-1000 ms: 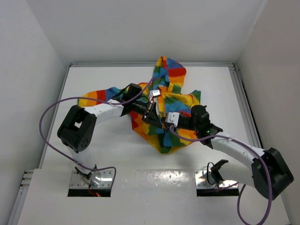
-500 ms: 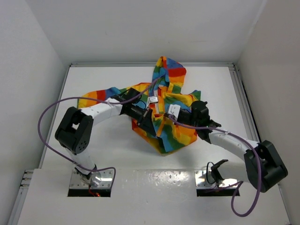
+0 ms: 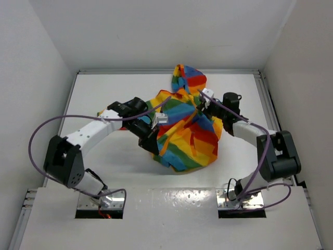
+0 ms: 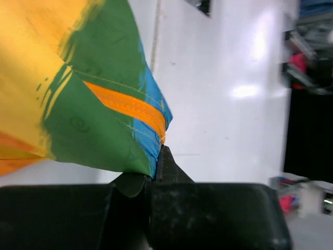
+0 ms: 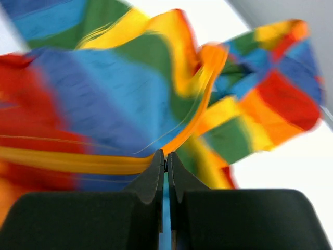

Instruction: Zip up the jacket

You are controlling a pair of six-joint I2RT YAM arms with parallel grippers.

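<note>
While blur smears the jacket (image 5: 104,94), left pincer (image 4: 157,156) and right pincer (image 5: 165,158) clench its fabric.

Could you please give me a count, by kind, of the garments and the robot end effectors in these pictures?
jacket: 1
end effectors: 2, the left end effector and the right end effector, each shut on the jacket's fabric
Total: 3
</note>
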